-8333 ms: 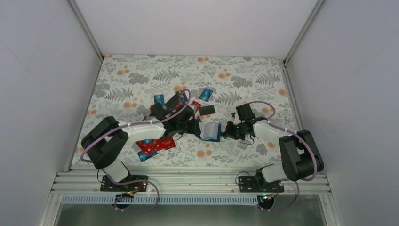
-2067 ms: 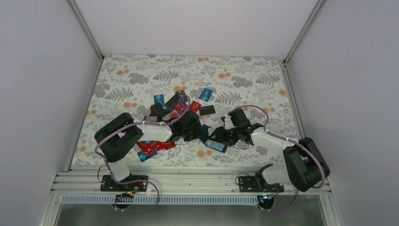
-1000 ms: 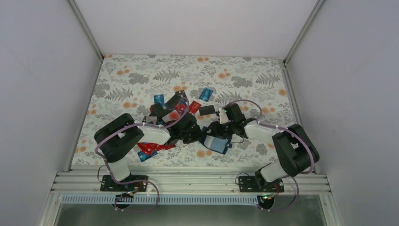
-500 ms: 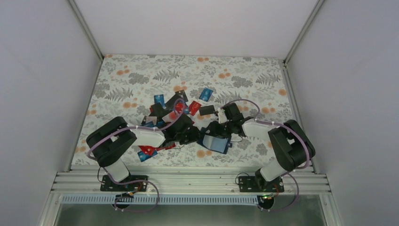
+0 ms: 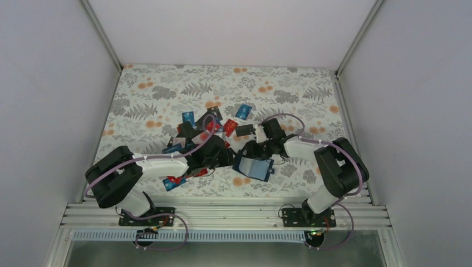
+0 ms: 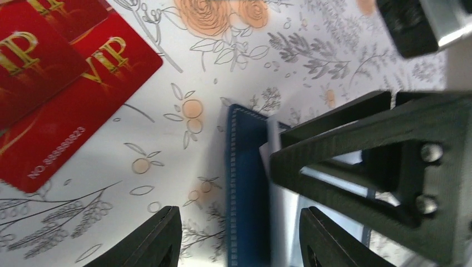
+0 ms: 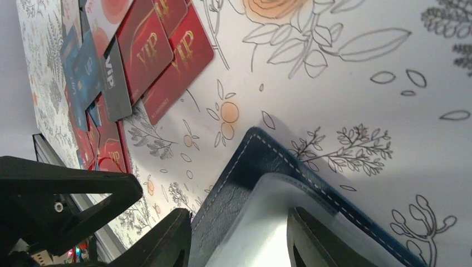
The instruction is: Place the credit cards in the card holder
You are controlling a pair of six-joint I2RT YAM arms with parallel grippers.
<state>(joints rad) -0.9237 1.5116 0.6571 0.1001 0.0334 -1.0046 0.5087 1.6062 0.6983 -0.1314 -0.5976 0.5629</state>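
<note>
Left fingers (image 6: 158, 239) stand released beside the card holder (image 6: 245, 183) on the bench (image 6: 167, 144); right fingers (image 7: 167, 240) straddle it, grip unclear.

Floral-patterned table (image 5: 167, 89) between plain white walls (image 5: 50, 83).

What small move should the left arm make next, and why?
Probably move the left end effector over to the red cards and grasp one: it hangs open and empty at the card holder edge, the right end effector is part open over that holder, and those cards lie loose nearby.
</note>
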